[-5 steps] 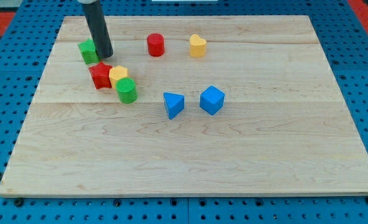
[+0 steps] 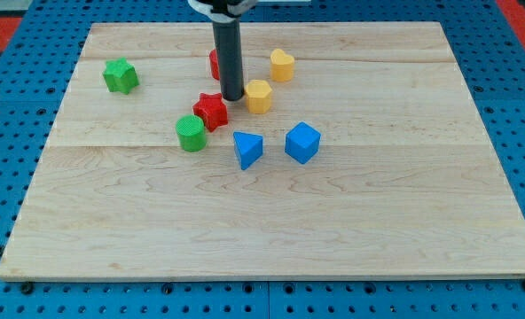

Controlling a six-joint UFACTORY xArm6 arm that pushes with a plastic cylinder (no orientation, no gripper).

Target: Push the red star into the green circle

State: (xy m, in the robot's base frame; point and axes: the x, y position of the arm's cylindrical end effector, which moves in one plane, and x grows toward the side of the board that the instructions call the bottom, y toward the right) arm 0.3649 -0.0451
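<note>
— Where's my tip (image 2: pixel 232 97)?
— Down on the wooden board (image 2: pixel 395 221), between red star (image 2: pixel 211 111) and yellow block (image 2: pixel 259 96) — just beside both, contact unclear. Bare rod, gripping nothing.
— And the star?
— Touching the green circle (image 2: pixel 190 133) at the view's lower left. Red cylinder (image 2: pixel 215 63) half hidden behind the rod.
— Any writing?
— None readable.

Wooden board (image 2: pixel 351 221), red star (image 2: pixel 211 111) touching green circle (image 2: pixel 190 133), yellow blocks, blue blocks, green block
</note>
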